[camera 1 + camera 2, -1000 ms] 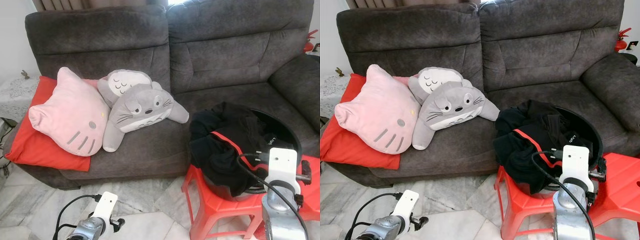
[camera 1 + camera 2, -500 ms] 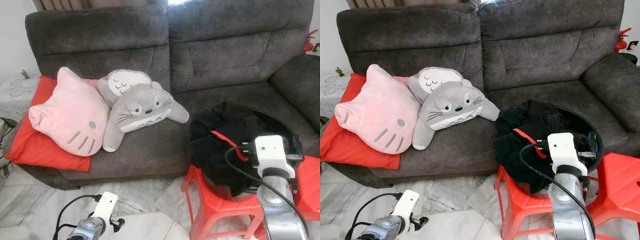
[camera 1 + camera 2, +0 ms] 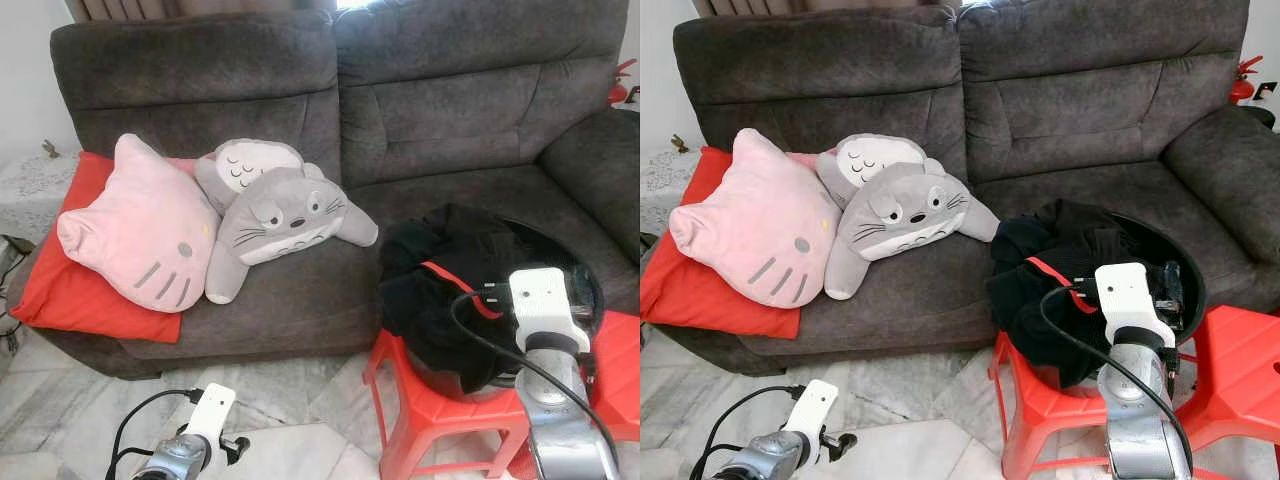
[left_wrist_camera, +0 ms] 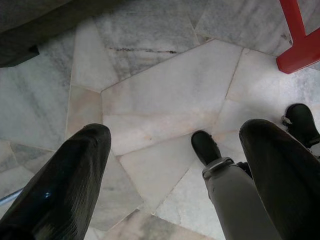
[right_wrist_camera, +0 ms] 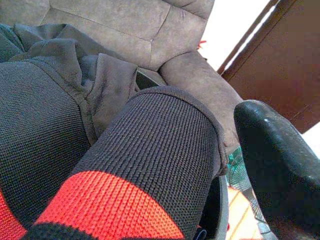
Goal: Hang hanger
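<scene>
- Laundry heap: black clothes (image 3: 440,270), one with a red stripe, spill over the rim of a round black basin (image 3: 1188,262) at 4 o'clock in the head views.
- The basin sits on a red plastic stool (image 3: 420,410), which stands on the pale marble floor (image 4: 165,85) just in front of a dark grey fabric sofa (image 3: 400,120).
- Whether a hanger lies among the clothes cannot be told.
- The right gripper (image 3: 1167,295), on its silver arm with a white wrist block, reaches into the basin at the clothes' 3 o'clock side.
- Its wrist view shows black ribbed knit fabric with a red band (image 5: 150,165) pressed close against it; whether it grips anything cannot be told.
- The left gripper (image 4: 177,131) hangs low at 7 o'clock above the marble floor, released, its two black fingers spread and holding nothing.
- At 9 o'clock on the sofa seat, a pink cat-face cushion (image 3: 135,225) leans on a flat red cushion (image 3: 60,280).
- Just beside the pink cushion, a grey big-eyed plush toy (image 3: 285,215) lies partly over a second grey plush with small curved marks on a white patch.
</scene>
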Available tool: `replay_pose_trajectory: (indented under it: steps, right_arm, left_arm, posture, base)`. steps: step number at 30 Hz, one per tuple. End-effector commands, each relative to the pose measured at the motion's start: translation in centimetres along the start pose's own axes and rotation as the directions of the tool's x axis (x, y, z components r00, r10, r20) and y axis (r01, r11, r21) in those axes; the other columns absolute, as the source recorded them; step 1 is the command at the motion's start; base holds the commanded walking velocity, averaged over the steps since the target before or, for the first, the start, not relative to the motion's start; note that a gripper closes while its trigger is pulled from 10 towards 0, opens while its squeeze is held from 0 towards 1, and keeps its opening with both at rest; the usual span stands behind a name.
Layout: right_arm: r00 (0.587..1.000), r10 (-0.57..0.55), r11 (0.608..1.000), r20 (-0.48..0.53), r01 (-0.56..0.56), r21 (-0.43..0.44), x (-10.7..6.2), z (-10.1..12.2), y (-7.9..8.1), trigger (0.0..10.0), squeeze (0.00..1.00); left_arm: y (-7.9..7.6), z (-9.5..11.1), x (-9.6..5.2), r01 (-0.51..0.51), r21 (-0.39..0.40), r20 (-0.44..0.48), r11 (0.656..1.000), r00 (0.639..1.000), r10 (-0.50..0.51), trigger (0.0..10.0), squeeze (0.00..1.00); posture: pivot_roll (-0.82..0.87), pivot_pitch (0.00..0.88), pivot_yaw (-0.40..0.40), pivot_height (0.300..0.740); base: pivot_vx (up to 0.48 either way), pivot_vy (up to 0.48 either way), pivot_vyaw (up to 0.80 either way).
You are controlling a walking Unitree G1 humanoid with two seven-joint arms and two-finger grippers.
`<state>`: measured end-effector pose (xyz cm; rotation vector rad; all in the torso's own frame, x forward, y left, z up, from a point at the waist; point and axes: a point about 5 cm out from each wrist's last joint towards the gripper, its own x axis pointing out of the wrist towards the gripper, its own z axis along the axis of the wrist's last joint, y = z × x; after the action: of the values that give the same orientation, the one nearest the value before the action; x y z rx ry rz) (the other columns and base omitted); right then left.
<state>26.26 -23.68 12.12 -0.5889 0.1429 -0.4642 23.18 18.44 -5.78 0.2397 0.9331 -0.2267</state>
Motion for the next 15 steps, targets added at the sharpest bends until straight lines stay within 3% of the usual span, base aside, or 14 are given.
replay_pose_trajectory:
  steps: [1,15]
  right_arm:
    - [1.000,0.012,1.000,0.019,-0.012,0.009,0.23,0.44,0.11,0.0,0.00]
    - [1.000,0.017,1.000,0.007,-0.018,0.010,0.43,0.18,0.35,0.0,0.00]
  left_arm:
    - [0.57,-0.36,-0.13,-0.012,0.022,-0.020,1.000,1.000,0.012,10.0,0.00]
    - [0.61,-0.48,-0.15,-0.015,0.017,-0.021,1.000,1.000,0.016,10.0,0.00]
  posture:
    - [-0.24,0.000,0.081,0.740]
    - [-0.23,0.000,0.079,0.740]
  base:
    - [0.000,0.000,0.00]
    - [0.000,0.000,0.00]
